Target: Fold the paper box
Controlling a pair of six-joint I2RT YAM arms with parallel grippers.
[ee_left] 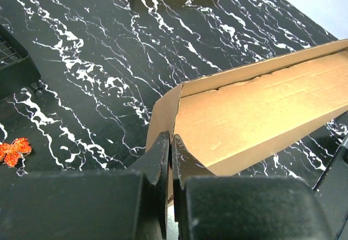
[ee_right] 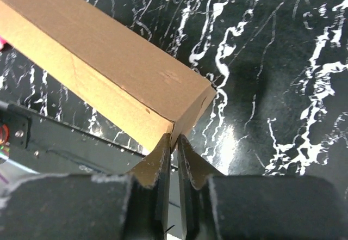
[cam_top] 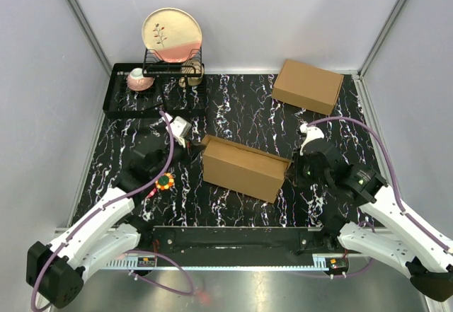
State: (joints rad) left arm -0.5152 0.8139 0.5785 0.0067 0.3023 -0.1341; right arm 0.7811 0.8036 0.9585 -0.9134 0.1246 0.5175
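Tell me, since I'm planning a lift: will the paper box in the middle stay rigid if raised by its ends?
Probably light: the paper box is thin corrugated board, with nothing visible inside. It may flex or twist, since the left gripper and right gripper each pinch only one thin end corner.

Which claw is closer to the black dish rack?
Left. The left gripper holds the left end of the paper box, just in front of the dish rack; the right gripper is at its right end, farther off.
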